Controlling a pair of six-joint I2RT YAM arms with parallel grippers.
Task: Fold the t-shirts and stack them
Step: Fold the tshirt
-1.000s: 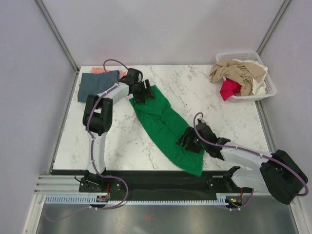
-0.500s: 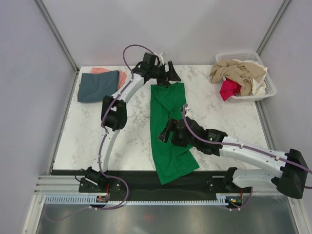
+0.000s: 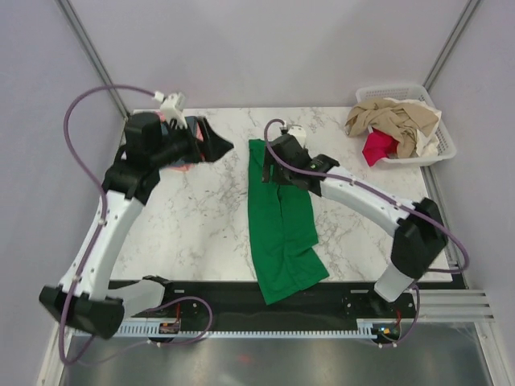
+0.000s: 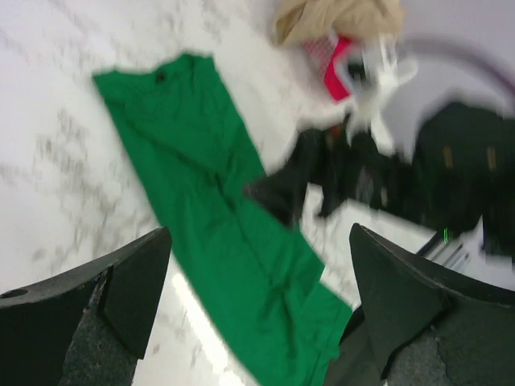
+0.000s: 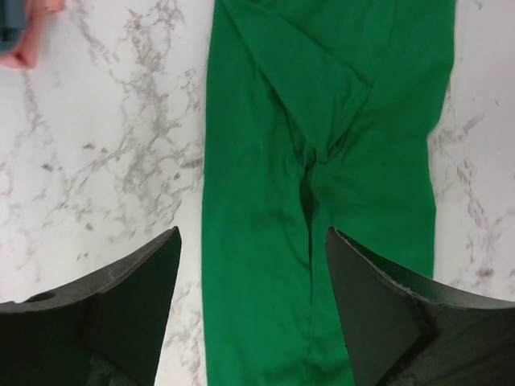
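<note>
At the far left of the table (image 3: 201,217), the left gripper (image 4: 259,237) hangs in the air, jaws spread wide and empty. The green t-shirt (image 3: 282,225) lies down the middle, folded into a long strip. The right gripper (image 5: 251,237) hovers above its far end, jaws parted, holding nothing. At far right, a white basket (image 3: 442,149) holds a beige tee (image 3: 394,117) and a magenta tee (image 3: 376,147).

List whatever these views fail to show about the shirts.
- Folded stack: in the top view the left arm covers nearly all of it; the right wrist view catches only a corner at its edge.
- Green t-shirt: right wrist view cuts off both ends; the right arm overlaps its far end from above.
- Basket: shirts heaped, count unclear; left wrist view is blurred.
</note>
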